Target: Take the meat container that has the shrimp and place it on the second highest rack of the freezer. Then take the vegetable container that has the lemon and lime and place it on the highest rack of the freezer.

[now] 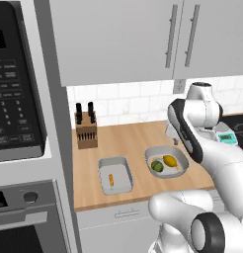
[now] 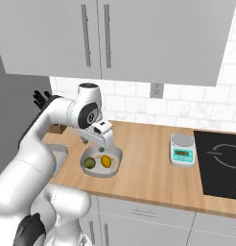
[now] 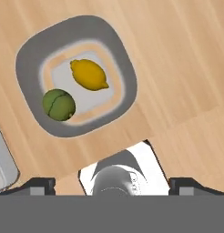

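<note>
Claw (image 3: 112,184) spread wide, holding nothing, hovers above vegetable container (image 3: 34,57) on table (image 3: 177,54); lemon (image 3: 89,74) and lime (image 3: 58,104) sit inside, ready for pickup.

wood counter (image 2: 148,158) | white tile wall (image 2: 187,108) | grey upper cabinets (image 2: 139,33) | black cooktop (image 2: 220,163)

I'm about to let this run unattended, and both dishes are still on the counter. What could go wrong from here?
1. The open pincer hangs over the lemon-and-lime dish, though the shrimp tray goes first: it may take the wrong one.
2. The lemon and lime lie loose in the shallow dish, so a tilted lift may roll them out.
3. The tray sits close beside the dish; a grab at the near rim may nudge it.
</note>
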You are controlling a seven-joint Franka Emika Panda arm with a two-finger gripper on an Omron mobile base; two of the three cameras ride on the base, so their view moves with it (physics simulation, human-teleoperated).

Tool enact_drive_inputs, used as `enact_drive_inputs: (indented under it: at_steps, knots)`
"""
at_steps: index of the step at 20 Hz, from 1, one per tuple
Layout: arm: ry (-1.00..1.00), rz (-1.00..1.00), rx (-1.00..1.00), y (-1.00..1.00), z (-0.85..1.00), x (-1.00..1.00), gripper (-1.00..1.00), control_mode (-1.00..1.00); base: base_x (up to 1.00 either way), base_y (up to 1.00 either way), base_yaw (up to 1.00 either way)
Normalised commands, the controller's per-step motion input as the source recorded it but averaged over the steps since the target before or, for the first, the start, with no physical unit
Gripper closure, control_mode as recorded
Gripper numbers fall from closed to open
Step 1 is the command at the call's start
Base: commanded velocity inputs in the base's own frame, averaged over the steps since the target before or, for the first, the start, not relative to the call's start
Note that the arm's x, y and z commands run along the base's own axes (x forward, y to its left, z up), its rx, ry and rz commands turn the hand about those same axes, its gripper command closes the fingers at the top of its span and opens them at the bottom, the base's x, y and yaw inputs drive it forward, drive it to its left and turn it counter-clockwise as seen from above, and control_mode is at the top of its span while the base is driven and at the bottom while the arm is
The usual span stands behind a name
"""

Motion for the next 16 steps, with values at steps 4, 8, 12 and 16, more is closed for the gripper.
enact_drive_inputs:
  at_steps: [4,8,12,16]
  knots:
    - [0.24,-0.31,0.09,-0.22,-0.66,0.05,-1.00,-1.00,0.00,0.00,0.00]
    - [0.11,-0.30,0.04,-0.01,-0.68,0.00,-1.00,-1.00,0.00,0.00,0.00]
    - [0.01,-0.25,0.00,0.00,-0.58,0.11,-1.00,-1.00,0.00,0.00,0.00]
    - [0.00,-0.20,0.00,0.00,-0.44,0.14,-1.00,-1.00,0.00,0.00,0.00]
